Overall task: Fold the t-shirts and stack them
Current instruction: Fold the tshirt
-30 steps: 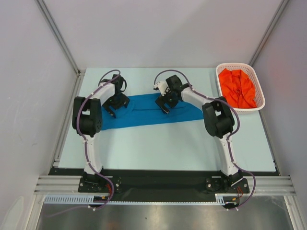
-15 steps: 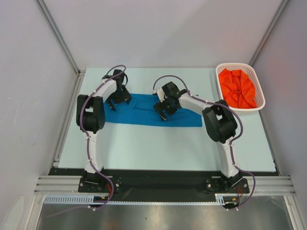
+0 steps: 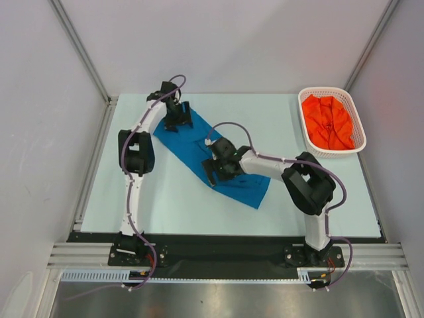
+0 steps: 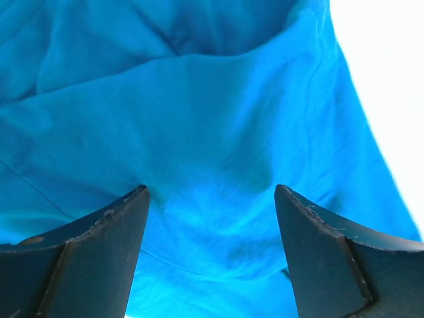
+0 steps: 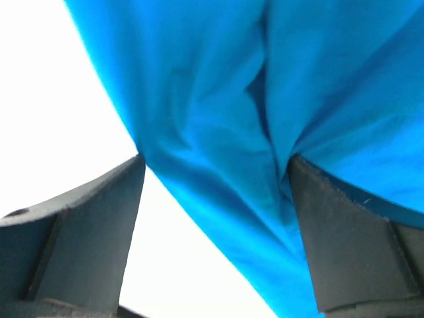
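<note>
the blue t-shirt (image 3: 190, 143) lies flattened in a long band on the pale table (image 3: 172, 209), running diagonally from the far left toward the near middle, with creases along its length. the left gripper (image 3: 179, 119) sits on its far end and the right gripper (image 3: 213, 171) on its near half, just short of the near corner of the cloth. in the left wrist view the two dark fingers (image 4: 99, 252) stand spread wide, tips down on the blue cloth, which bulges up softly between them; nothing is pinched. in the right wrist view the fingers (image 5: 344, 238) are likewise spread apart, one tip at the shirt's edge where it meets the table, the other on the cloth, with a fold running between them; released too. the orange-red t-shirt (image 3: 328, 122) is crumpled inside the white lattice basket (image 3: 364, 136) at the far right corner of the table, well apart from the blue one and from both arms.
</note>
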Controlling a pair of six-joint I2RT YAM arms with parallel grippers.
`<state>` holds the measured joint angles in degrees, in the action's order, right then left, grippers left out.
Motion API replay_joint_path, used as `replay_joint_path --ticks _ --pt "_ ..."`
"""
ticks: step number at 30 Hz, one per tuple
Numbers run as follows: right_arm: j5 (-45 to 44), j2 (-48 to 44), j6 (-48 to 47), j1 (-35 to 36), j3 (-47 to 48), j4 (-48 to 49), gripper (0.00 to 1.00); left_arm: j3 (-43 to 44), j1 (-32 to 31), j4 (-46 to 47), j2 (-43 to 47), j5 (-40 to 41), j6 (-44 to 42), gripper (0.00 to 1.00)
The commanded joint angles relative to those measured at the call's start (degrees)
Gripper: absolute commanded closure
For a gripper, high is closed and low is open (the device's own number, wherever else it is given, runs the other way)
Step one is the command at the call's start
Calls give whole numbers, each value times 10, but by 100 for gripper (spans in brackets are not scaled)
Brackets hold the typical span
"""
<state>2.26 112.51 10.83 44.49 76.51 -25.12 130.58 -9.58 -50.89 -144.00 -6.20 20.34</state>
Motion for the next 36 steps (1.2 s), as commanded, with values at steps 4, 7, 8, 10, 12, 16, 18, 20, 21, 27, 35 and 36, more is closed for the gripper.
replay_joint_path --ticks 4,7,8,10,12,16,18,20,21,27,35,36 --pt "-22 64 331 118 -23 -16 5 29 -25 92 -39 -223 -49 18" --pt "-39 83 380 156 1 -11 5 33 -30 126 -49 -264 -38 18" --pt "-34 83 383 163 15 2 5 33 -34 136 -48 -270 -38 18" --pt "-35 76 366 181 44 -4 3 47 -39 147 -49 -283 -44 18" --pt "-55 69 348 184 61 -29 2 62 -40 143 -44 -270 -50 17" --pt "-81 24 284 155 65 -72 3 52 -35 163 7 -247 -41 16" --pt "-82 -17 245 137 59 -77 2 44 -33 179 49 -242 -30 15" --pt "-83 -60 184 132 63 -92 1 28 -32 197 78 -238 -4 14" --pt "-78 -74 165 125 66 -99 0 27 -32 206 113 -233 1 13" --pt "-72 -179 137 83 52 -179 1 11 -31 142 223 -121 30 12" --pt "-47 -294 140 -15 -99 -131 33 -362 -72 90 524 -15 49 17" --pt "-46 -295 139 -19 -106 -129 35 -398 -80 84 552 -8 46 18"
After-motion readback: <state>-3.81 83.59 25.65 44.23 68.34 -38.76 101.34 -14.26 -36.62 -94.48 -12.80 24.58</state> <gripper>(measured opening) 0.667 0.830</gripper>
